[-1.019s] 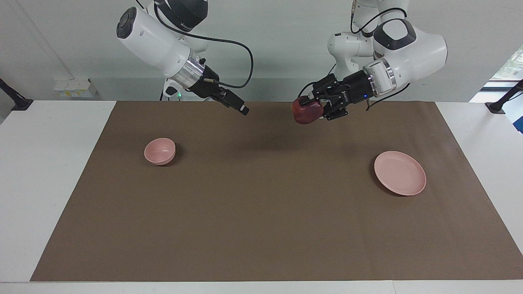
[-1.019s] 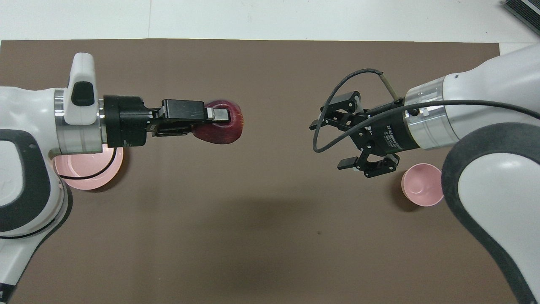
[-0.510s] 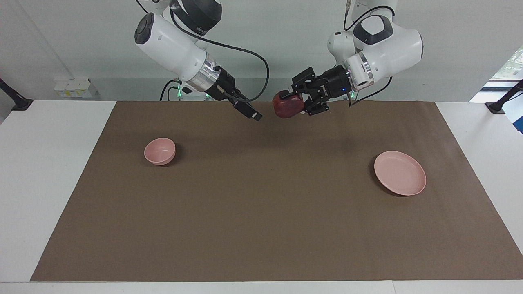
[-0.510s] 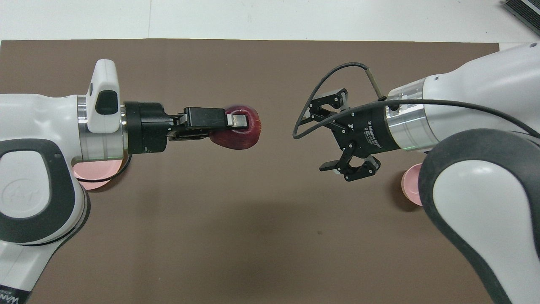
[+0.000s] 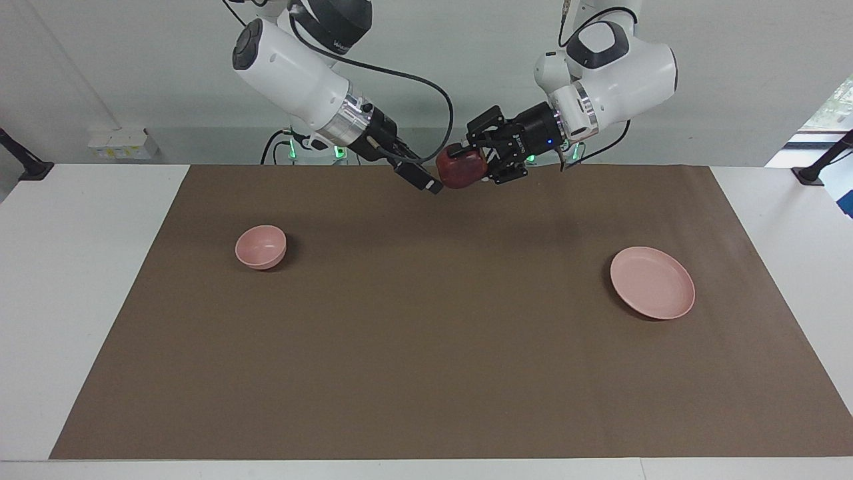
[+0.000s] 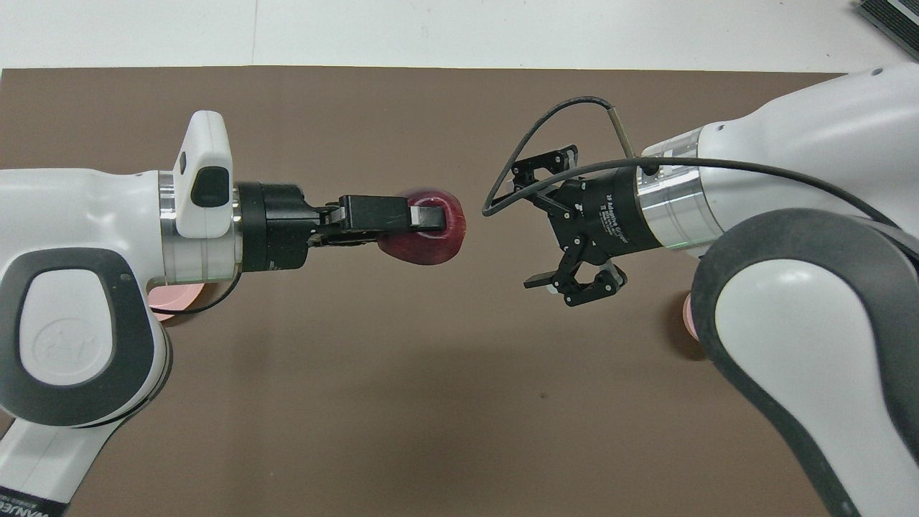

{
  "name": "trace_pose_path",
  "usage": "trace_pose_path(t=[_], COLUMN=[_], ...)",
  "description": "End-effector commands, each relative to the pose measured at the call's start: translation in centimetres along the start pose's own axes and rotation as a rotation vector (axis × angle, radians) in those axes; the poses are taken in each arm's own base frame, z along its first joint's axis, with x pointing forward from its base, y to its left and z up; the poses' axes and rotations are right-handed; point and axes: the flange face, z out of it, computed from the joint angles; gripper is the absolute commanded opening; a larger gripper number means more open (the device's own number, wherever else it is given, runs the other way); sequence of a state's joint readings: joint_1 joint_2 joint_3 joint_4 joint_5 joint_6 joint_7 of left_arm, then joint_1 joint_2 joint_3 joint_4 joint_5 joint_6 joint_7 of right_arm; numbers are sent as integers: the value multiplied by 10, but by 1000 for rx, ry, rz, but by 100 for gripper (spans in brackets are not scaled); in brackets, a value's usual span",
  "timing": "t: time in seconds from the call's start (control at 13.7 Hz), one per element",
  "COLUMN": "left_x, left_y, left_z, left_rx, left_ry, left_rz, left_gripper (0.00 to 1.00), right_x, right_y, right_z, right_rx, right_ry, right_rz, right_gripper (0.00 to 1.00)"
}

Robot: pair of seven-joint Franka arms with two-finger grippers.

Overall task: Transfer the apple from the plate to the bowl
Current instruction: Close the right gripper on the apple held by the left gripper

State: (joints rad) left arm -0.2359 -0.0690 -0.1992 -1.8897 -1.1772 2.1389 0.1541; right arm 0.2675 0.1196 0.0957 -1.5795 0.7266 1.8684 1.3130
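Observation:
The dark red apple [image 5: 458, 171] [image 6: 429, 243] hangs in the air over the middle of the brown mat, and my left gripper [image 5: 464, 165] [image 6: 433, 221] is shut on it. My right gripper [image 5: 428, 183] [image 6: 525, 228] faces it, open and empty, a short gap from the apple. The pink plate [image 5: 653, 282] lies bare toward the left arm's end of the mat; the overhead view shows only a sliver of the plate [image 6: 169, 310] under the left arm. The small pink bowl [image 5: 260, 247] stands empty toward the right arm's end, mostly covered by the right arm in the overhead view.
A brown mat [image 5: 426, 347] covers most of the white table [image 5: 80, 280]. Both arms slant down over the mat's middle, high above it. A dark object [image 6: 890, 16] sits at the table's corner.
Both grippers have moved toward each other over the mat's middle. The left one carried the apple along, and the gap between apple and right gripper has narrowed.

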Motion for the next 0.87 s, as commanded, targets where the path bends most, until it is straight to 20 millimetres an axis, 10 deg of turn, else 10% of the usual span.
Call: trace_pose_path(t=[0.0, 0.58, 0.8], left_x=[-10, -16, -18], left_y=[6, 12, 13], left_z=[0, 11, 10], left_rx=[-9, -6, -6], left_ry=[35, 28, 23], left_rz=[16, 31, 31], left_gripper=[0, 0, 0], right_x=[-1, -21, -18], right_y=[-4, -6, -7], right_z=[3, 6, 5], right_rx=[-1, 6, -2], right_ry=[-19, -47, -44], right_rz=[24, 74, 74], right_gripper=[100, 100, 14])
